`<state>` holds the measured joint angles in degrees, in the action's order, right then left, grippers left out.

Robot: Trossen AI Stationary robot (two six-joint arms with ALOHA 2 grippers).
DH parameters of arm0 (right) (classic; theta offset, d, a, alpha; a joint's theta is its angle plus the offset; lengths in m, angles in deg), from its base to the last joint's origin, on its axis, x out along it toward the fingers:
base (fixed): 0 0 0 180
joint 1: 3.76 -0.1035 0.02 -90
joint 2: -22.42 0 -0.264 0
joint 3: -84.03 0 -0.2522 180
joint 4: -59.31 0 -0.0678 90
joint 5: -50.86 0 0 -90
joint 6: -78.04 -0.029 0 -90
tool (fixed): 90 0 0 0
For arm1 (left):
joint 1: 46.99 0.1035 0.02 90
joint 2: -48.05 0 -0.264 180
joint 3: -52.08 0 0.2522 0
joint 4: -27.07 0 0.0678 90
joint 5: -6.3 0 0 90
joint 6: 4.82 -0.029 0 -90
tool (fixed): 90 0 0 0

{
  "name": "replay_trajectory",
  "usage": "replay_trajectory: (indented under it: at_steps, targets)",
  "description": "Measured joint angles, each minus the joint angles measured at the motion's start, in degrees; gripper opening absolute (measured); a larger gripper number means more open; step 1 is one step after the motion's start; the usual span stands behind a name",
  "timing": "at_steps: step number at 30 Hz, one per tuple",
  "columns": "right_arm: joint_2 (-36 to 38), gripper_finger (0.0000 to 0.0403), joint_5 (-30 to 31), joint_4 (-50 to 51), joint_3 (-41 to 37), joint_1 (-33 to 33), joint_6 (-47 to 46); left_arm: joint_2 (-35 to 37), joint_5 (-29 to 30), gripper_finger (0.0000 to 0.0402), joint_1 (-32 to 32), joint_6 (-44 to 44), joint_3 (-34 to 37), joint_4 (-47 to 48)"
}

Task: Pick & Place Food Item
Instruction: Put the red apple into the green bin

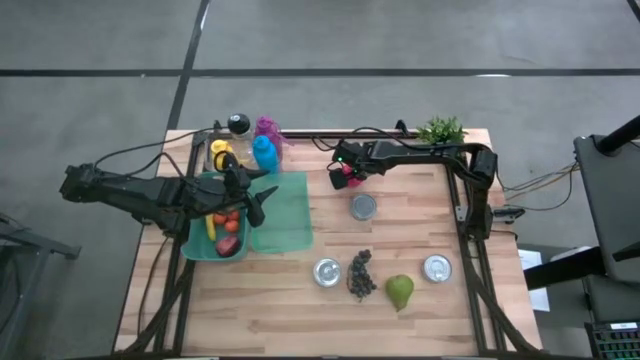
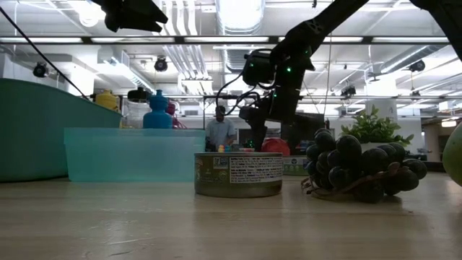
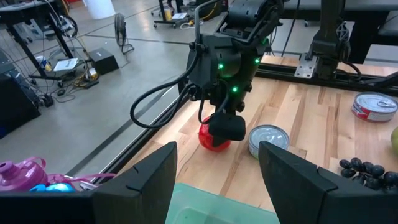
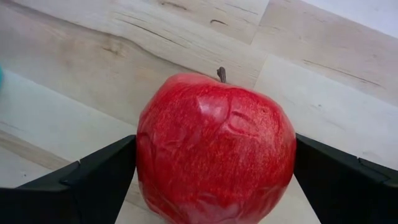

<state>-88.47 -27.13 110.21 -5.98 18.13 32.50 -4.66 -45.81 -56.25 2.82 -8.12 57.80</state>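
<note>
On the tabletop [image 1: 420,320] we are seeing a green tray [image 1: 285,215] and a bin [image 1: 203,247] on the left, then a pear [image 1: 400,291], grapes [image 1: 360,274] and three cans, one [image 1: 364,207] near the apple [image 4: 214,146]. Our right pincer [image 1: 349,178] is standing released, a finger on each side of the apple at the tabletop's far middle. Our left pincer [image 1: 262,203] is hovering half-spread and empty over the tray beside the bin.
</note>
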Motion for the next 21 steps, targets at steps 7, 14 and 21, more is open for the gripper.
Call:
replay_trajectory:
  at_steps: [7, 14, 21]
  targets:
    - [0.00, 0.0341, 0.13, 0.06, -0.02, 0.00, 0.02, 0.00, -0.01, 0.0230, 0.00, -0.15, 0.00, 0.07]
    - [0.02, 0.0339, 0.13, 0.06, -0.04, 0.00, 0.02, 0.00, 0.00, 0.0230, 0.00, -0.15, 0.00, 0.07]
    - [0.02, 0.0354, 0.14, 0.07, -0.05, 0.00, -0.15, 0.00, -0.01, 0.0230, 0.02, -0.15, 0.00, 0.09]
